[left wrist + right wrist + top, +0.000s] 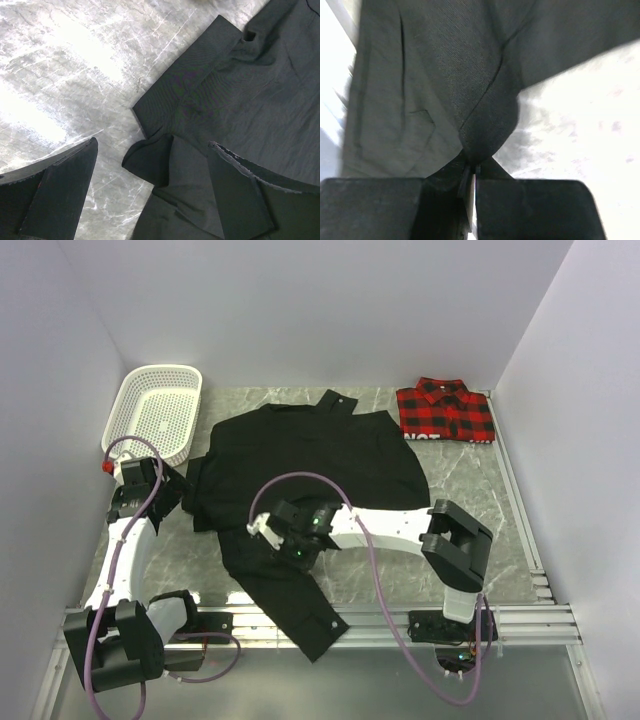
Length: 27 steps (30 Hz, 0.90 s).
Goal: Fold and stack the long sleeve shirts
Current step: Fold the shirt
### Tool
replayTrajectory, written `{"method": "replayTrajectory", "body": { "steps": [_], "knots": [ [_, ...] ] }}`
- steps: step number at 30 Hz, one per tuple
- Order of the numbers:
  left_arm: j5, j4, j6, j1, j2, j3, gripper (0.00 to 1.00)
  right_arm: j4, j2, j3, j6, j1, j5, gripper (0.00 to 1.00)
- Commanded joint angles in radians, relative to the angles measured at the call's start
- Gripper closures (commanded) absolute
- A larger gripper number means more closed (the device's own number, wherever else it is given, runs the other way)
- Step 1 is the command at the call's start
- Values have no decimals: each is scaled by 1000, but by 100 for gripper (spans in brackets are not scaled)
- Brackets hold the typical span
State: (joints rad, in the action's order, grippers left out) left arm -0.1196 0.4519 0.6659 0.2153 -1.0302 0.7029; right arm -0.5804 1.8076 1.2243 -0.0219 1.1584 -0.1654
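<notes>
**Black shirt pinched by one arm, red shirt waiting in the corner**

The black shirt lies spread out in the middle of the worktop. Its collar points to the left. One long sleeve runs down over the near edge, onto the metal rails.

The right gripper is squeezed tight on a bunched bit of the black cloth, on the near side of the shirt. The right arm reaches in from the right side and lies across the near part of the shirt, so it hides some of it.

The left gripper is by the shirt's left side. Its fingers are spread wide with nothing between them. A folded-over edge of black cloth lies just under it.

The red-and-black plaid shirt sits folded in the far right corner, well apart from the black one. A white basket stands in the far left corner, near the left arm.
</notes>
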Motion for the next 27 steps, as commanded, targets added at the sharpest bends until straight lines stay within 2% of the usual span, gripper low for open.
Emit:
{"method": "replayTrajectory", "body": {
  "steps": [1,5,7,8,10,11,13,16,20,27],
  "knots": [
    [20,-35,-5,1,1,15,4,1,-17,113,0,-61,-6,100],
    [32,-36,-6,-1,-7,17,4,30,15,188,79,-176,-16,99],
    [35,-38,-6,1,-8,17,4,50,51,217,140,-244,-17,95],
    [35,-38,-6,1,-10,17,4,50,65,253,160,-261,1,83],
    [35,-36,-8,1,-10,17,4,51,84,277,195,-284,27,67],
    [34,-35,-8,1,-10,17,4,56,78,276,197,-287,64,54],
    [32,-36,-8,1,-8,15,4,77,30,242,189,-286,90,42],
    [38,-39,-6,1,-8,13,4,109,-61,160,152,-272,86,37],
    [49,-42,-6,1,-22,18,4,93,-137,66,164,-250,110,36],
    [47,-42,-5,-1,-22,14,4,28,-191,-68,463,-267,152,35]
  ]
}}
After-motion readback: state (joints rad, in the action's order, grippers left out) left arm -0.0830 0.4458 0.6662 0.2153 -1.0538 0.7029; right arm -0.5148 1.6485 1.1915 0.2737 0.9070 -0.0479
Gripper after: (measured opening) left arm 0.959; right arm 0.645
